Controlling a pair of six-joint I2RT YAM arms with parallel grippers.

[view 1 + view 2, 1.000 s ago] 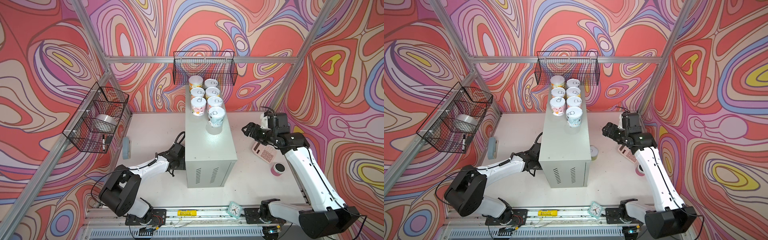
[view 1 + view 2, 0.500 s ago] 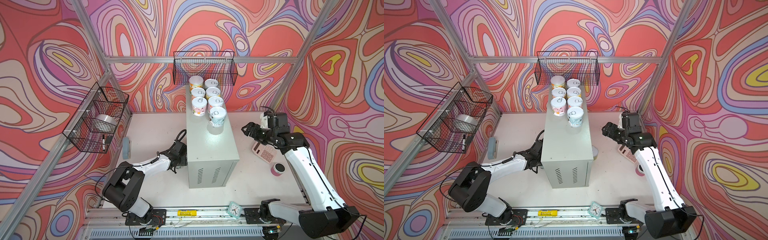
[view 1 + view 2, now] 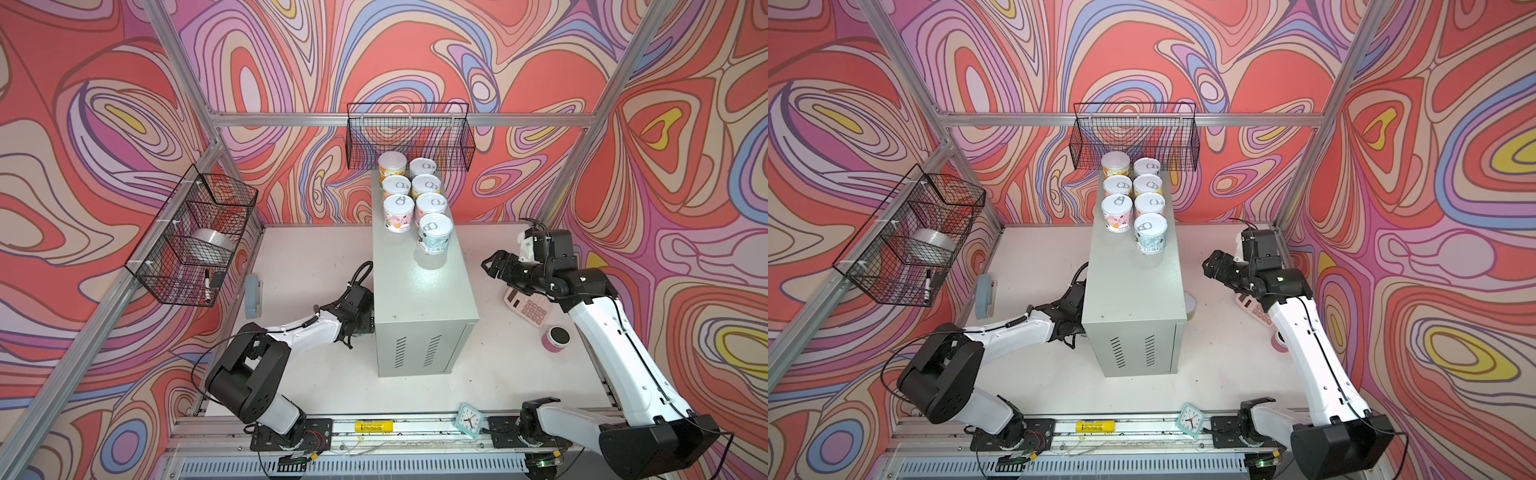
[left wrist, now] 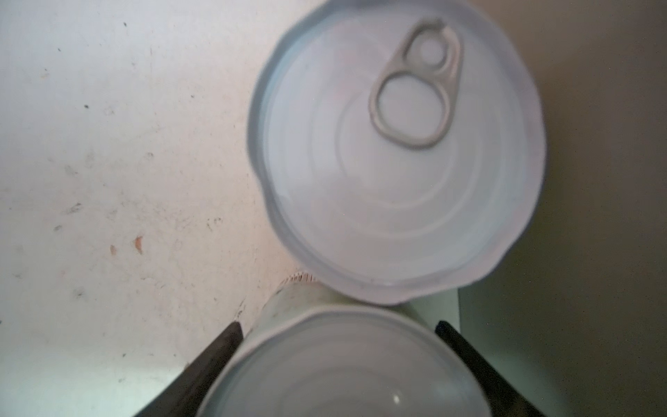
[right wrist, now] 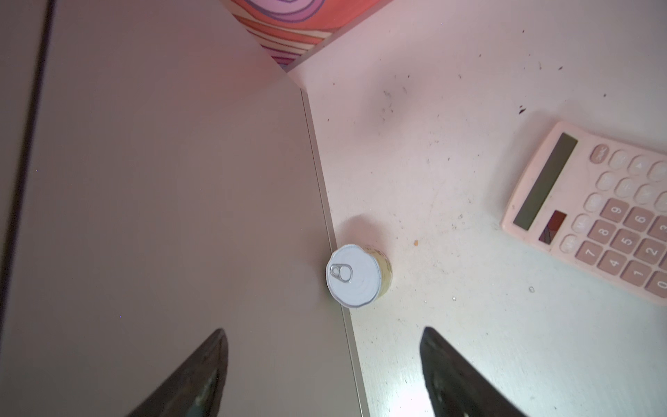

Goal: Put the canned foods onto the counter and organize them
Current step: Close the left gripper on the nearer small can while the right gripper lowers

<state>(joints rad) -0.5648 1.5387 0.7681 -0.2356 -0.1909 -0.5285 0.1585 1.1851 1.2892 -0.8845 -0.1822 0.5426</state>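
**Operator:** What stands on the counter?

**Clerk:** Item 1: counter (image 3: 419,291), grey box, centre of both top views. Item 2: seven cans (image 3: 399,212), upright, in two rows at its far end, upper centre of the frame. You can read little of the rear labels, because the front cans cover them.

**Operator:** And my left side?

**Clerk:** Item 3: your left gripper (image 4: 338,325). In both top views the counter's left wall hides part of it, and the rest shows, left of centre. In the left wrist view its dark fingers (image 4: 216,357) flank the near can (image 4: 343,368), whose lid is cut off by the picture's edge. You cannot tell whether the fingers press on the can or only stand beside it. Item 4: far can (image 4: 397,155), pull tab plain, rim blurred, just beyond the near can. Contact between the two cannot be made out. Both stand on the white table (image 4: 108,144), close by the counter's wall. Neither shows in the top views.

**Operator:** The right side?

**Clerk:** Item 5: your right gripper (image 5: 325,331), jaws wide, nothing between them. It sits right of centre in both top views, clear of the counter. Item 6: yellow-labelled can (image 5: 355,276), on the table at the foot of the counter's right wall. In a top view it shows only as a sliver (image 3: 1190,305). Item 7: pink calculator (image 5: 577,216), cut off at the picture's edge.
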